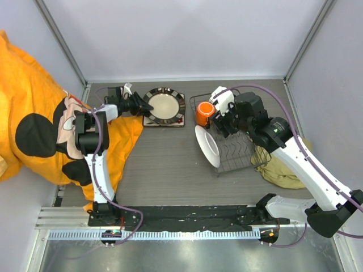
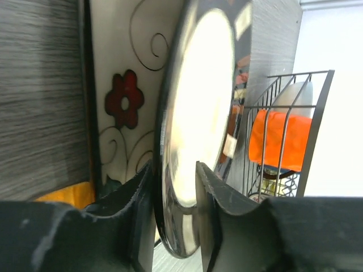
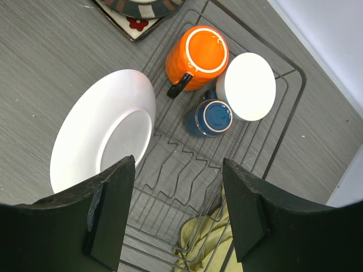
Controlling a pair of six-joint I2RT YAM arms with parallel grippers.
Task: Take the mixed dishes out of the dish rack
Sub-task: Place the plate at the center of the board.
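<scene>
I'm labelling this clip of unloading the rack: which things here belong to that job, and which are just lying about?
Job: dish rack, orange mug, dark-blue cup, upturned white bowl, large white dish, round dark-rimmed plate, square flower plate.
Lying about: olive cloth, orange Mickey Mouse cloth.

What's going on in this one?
The left gripper has its fingers either side of the rim of the round dark-rimmed plate, which lies on the square flowered plate beside the dish rack. Whether they pinch it is unclear. The right gripper hangs open above the rack, which holds the orange mug, the blue cup, a round white piece and a large white dish leaning at its edge.
</scene>
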